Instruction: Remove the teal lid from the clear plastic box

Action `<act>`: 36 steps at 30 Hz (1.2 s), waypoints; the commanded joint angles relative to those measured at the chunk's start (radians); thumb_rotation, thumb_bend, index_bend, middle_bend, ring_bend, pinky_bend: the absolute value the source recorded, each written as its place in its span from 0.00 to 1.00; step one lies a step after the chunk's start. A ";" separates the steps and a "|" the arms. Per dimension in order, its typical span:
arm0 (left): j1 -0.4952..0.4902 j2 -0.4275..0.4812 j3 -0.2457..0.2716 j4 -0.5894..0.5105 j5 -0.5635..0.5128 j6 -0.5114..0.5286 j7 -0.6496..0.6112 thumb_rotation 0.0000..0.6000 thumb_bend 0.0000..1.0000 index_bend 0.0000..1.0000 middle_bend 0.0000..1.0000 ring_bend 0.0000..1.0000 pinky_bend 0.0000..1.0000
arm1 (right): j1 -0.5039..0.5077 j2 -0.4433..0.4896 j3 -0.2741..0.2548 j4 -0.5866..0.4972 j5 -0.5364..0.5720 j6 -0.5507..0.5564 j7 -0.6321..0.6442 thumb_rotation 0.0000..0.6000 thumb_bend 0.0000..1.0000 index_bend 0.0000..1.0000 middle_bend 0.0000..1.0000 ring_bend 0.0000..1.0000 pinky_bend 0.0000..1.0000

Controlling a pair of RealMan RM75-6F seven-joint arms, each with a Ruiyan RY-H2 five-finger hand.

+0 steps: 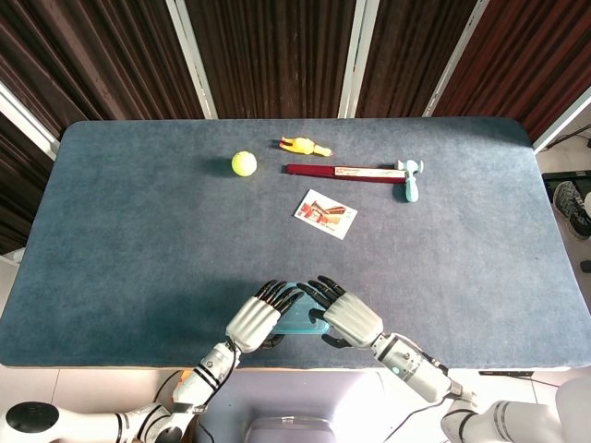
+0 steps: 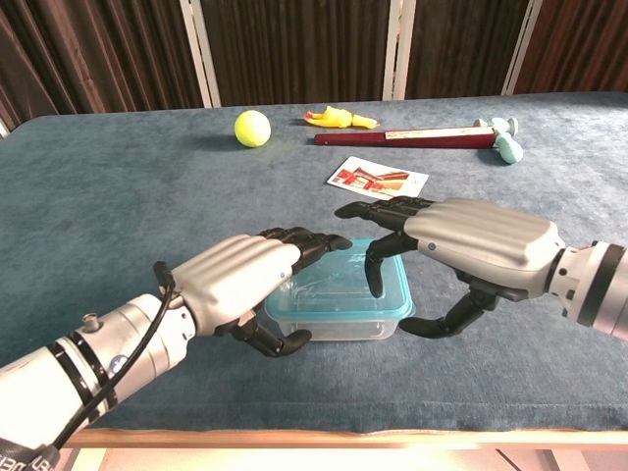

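The clear plastic box with its teal lid (image 2: 339, 294) sits near the table's front edge, mostly hidden in the head view (image 1: 300, 320). My left hand (image 2: 243, 278) (image 1: 253, 319) lies over the box's left side. Its fingers rest on the lid and its thumb is curled against the front left wall, so it grips the box. My right hand (image 2: 476, 240) (image 1: 347, 316) hovers over the right side with its fingers spread. One fingertip (image 2: 376, 285) points down onto the lid. Its thumb reaches the box's right front corner.
At the far side lie a yellow ball (image 2: 252, 128), a yellow rubber chicken (image 2: 339, 118), a hammer with a red handle (image 2: 432, 134) and a printed card (image 2: 378, 178). The blue table top (image 2: 118, 206) is bare on the left and right.
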 commanded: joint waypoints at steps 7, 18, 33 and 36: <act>0.000 0.002 0.002 -0.001 0.003 -0.005 0.000 1.00 0.44 0.00 0.10 0.05 0.16 | 0.004 -0.003 -0.001 0.004 0.007 -0.001 0.007 1.00 0.42 0.59 0.02 0.00 0.00; 0.001 0.001 0.004 0.002 0.008 -0.005 0.001 1.00 0.44 0.00 0.10 0.05 0.17 | 0.007 0.004 0.001 -0.011 0.013 0.005 0.015 1.00 0.42 0.59 0.02 0.00 0.00; 0.003 -0.010 0.015 0.032 0.040 0.008 0.000 1.00 0.44 0.00 0.10 0.05 0.17 | 0.011 0.009 0.003 -0.019 0.023 0.007 0.022 1.00 0.42 0.59 0.02 0.00 0.00; 0.004 -0.015 0.017 0.042 0.046 0.010 -0.001 1.00 0.44 0.00 0.10 0.05 0.17 | 0.011 0.012 0.004 -0.022 0.024 0.009 0.025 1.00 0.42 0.59 0.02 0.00 0.00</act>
